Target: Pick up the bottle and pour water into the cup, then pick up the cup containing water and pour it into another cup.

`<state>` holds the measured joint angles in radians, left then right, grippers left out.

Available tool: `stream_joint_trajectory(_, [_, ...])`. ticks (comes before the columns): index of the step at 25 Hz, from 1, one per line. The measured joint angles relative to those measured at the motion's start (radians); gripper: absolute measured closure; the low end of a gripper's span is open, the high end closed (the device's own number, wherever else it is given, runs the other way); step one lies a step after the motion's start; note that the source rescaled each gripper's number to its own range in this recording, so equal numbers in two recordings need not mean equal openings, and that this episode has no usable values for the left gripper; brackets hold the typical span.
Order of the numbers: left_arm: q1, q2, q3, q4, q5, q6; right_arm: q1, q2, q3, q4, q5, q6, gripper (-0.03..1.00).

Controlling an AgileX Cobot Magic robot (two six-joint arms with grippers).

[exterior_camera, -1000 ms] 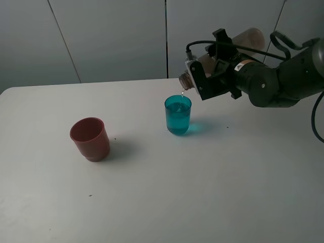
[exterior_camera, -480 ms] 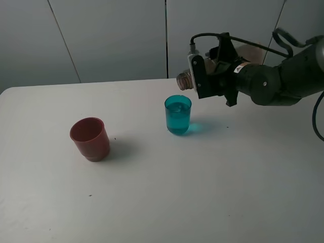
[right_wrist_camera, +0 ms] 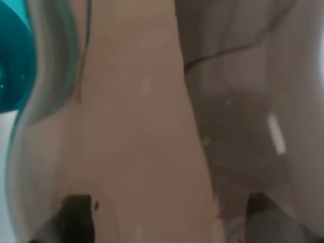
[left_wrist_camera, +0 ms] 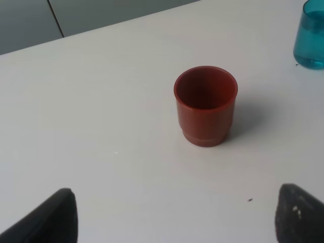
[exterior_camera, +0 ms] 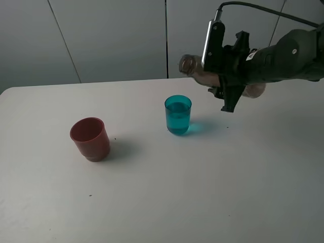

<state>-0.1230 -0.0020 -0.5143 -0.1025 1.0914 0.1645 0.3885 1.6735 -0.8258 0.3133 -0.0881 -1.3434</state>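
My right gripper [exterior_camera: 229,76] is shut on the smoky grey-brown bottle [exterior_camera: 195,68] and holds it in the air, right of and above the teal cup [exterior_camera: 177,115]. The bottle is tilted, its neck pointing up and to the left. The teal cup stands upright with water in it. The dull-red cup [exterior_camera: 90,139] stands upright at the left and looks empty in the left wrist view [left_wrist_camera: 205,105]. My left gripper [left_wrist_camera: 179,223] is open, short of the red cup. In the right wrist view the bottle [right_wrist_camera: 167,126] fills the frame, with the teal cup [right_wrist_camera: 12,61] at the edge.
Everything stands on a white table [exterior_camera: 202,192] backed by grey wall panels [exterior_camera: 111,35]. The teal cup also shows at the corner of the left wrist view [left_wrist_camera: 311,35]. A cable [exterior_camera: 263,12] loops over the right arm.
The bottle has swung back from its pouring tilt: its neck rose from just above the teal cup and now points upward. The stream of water has stopped. The cups have not moved.
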Motion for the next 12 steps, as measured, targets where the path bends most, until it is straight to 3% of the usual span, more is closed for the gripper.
stream_joint_trajectory(9, [0.0, 0.0, 0.0, 0.0, 0.0, 0.0, -0.075, 0.0, -0.005, -0.037, -0.018, 0.646, 0.97])
stream_joint_trajectory(12, [0.0, 0.0, 0.0, 0.0, 0.0, 0.0, -0.076, 0.0, -0.005, 0.019, -0.065, 0.762, 0.97])
